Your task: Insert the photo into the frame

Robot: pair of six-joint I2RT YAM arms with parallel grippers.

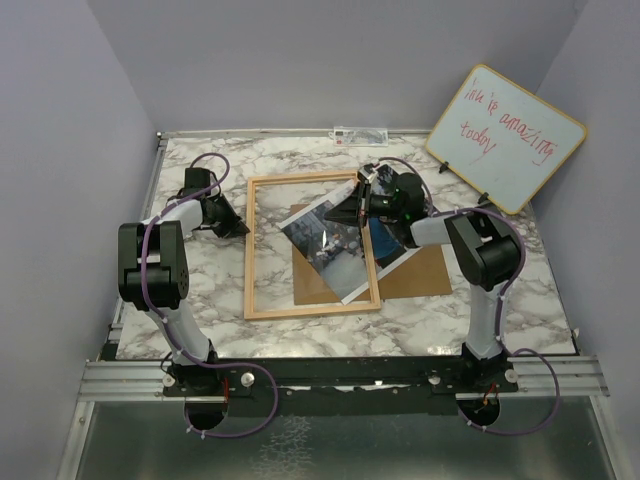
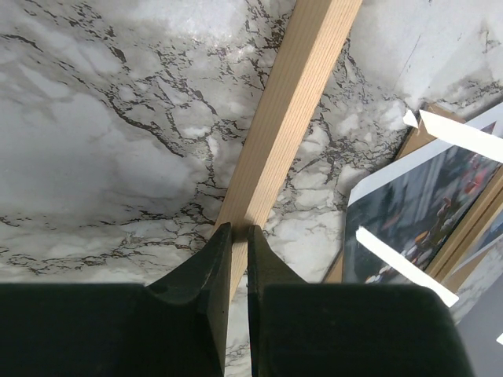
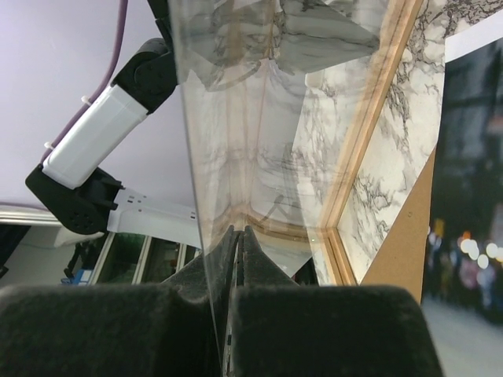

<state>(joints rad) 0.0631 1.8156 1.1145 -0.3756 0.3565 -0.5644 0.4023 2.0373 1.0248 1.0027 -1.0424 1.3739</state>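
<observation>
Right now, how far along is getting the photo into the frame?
Done: nothing seated yet. In hand: the left end effector pinches the frame by its left rail, while the right end effector pinches the clear pane, tilted up. Left: the photo lies under the frame's right rail over the brown board, so it must go in squarely.

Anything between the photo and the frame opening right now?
Yes. The clear pane, pinched in the right gripper, stands tilted up over the opening of the frame. The photo lies under the frame's right rail, partly over the brown backing board.
</observation>
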